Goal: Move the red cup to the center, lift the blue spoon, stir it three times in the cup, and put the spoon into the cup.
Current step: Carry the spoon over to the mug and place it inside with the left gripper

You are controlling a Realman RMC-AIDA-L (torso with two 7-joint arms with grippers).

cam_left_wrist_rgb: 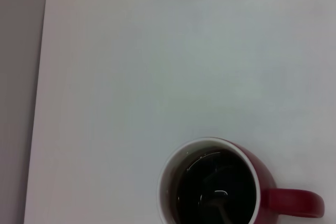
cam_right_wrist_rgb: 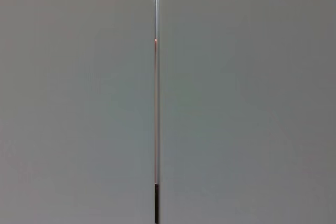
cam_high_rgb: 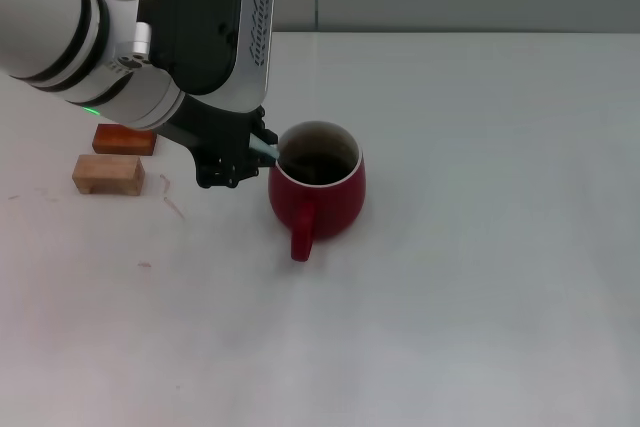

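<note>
Our left tool pinches the slim pale-blue-handled spoon, its bowl inside the rounded dark-red ceramic cup on the white bench.

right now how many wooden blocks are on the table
2, both on the robot's left of the red cup: an orange-red block partly hidden under the left arm, and a tan block just nearer the robot. The arm may hide more.

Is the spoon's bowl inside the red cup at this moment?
Yes. In the left wrist view the blue spoon's metal bowl sits down inside the red cup's dark interior.
</note>
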